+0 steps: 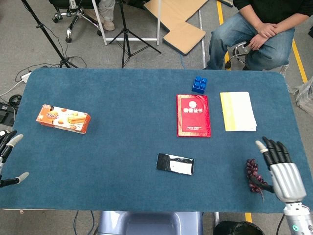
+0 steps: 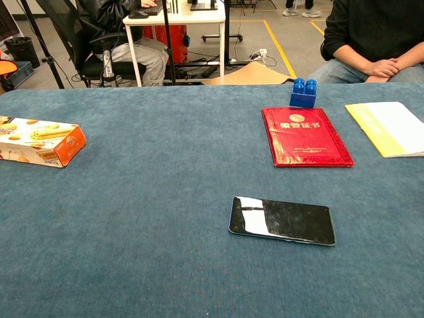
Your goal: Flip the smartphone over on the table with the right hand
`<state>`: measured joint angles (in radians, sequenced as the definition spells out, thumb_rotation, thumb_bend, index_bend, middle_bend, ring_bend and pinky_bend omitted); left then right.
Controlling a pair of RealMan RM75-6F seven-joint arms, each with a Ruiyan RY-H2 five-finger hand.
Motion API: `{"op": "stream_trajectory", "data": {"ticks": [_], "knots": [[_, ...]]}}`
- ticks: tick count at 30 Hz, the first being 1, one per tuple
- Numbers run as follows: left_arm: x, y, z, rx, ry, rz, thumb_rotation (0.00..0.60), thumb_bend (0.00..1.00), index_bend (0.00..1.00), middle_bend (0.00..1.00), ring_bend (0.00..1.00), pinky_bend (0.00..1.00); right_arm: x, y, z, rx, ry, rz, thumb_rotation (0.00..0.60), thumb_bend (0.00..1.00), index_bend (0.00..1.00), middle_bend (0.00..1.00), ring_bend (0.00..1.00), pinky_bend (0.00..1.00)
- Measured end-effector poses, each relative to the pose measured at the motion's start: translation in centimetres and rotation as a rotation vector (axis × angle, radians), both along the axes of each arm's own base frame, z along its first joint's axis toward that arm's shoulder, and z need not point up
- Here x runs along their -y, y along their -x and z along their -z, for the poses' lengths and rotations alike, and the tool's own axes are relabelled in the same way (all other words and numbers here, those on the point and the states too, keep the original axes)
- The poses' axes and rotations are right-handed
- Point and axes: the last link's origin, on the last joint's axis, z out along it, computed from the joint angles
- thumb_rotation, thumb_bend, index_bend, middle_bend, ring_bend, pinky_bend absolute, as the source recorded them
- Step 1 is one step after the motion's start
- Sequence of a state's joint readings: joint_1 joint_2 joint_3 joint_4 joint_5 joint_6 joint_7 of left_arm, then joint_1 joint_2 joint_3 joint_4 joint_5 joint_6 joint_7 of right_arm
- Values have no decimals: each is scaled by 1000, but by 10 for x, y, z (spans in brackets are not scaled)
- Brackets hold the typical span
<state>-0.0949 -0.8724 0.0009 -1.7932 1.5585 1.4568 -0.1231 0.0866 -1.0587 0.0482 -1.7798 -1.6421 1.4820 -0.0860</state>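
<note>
Right hand (image 1: 282,171) of mine hovers over the table's near right corner, fingers straight and apart, holding nothing; the bunch of dark grapes (image 1: 254,175) lies just beside it on the inner side. My left hand (image 1: 7,156) sits off the left edge, fingers also spread and empty.

Smartphone (image 1: 175,164) lies flat and glossy side up near the middle of the blue table (image 1: 117,122), toward the front edge; from my right hand it is off to the left and roughly level, with the grapes between us. Its long axis runs across me, left to right, slightly tilted; its right short end faces my hand. My right hand is clearly the nearer one.

Open cloth surrounds the phone on every side; the red booklet (image 1: 193,115) is well apart behind it, and the front edge leaves some room. I judge I must pass over or behind the grapes to reach that end.
</note>
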Motion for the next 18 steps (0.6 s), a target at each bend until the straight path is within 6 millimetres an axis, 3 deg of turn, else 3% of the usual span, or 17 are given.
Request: {"op": "stream_trajectory", "data": {"ticks": [5, 12, 18], "knots": [[-9, 3, 6, -17, 20, -30, 600, 0, 0, 0, 0, 0, 24, -18, 34, -9, -192, -71, 600, 132, 101, 125, 14, 131], [-17, 6, 11, -22, 34, -63, 600, 0, 0, 0, 0, 0, 58, -56, 91, -21, -404, -173, 600, 154, 124, 162, 58, 150], [-21, 11, 12, -31, 42, -89, 600, 0, 0, 0, 0, 0, 73, -77, 130, -58, -462, -214, 600, 167, 133, 164, 59, 150]]}}
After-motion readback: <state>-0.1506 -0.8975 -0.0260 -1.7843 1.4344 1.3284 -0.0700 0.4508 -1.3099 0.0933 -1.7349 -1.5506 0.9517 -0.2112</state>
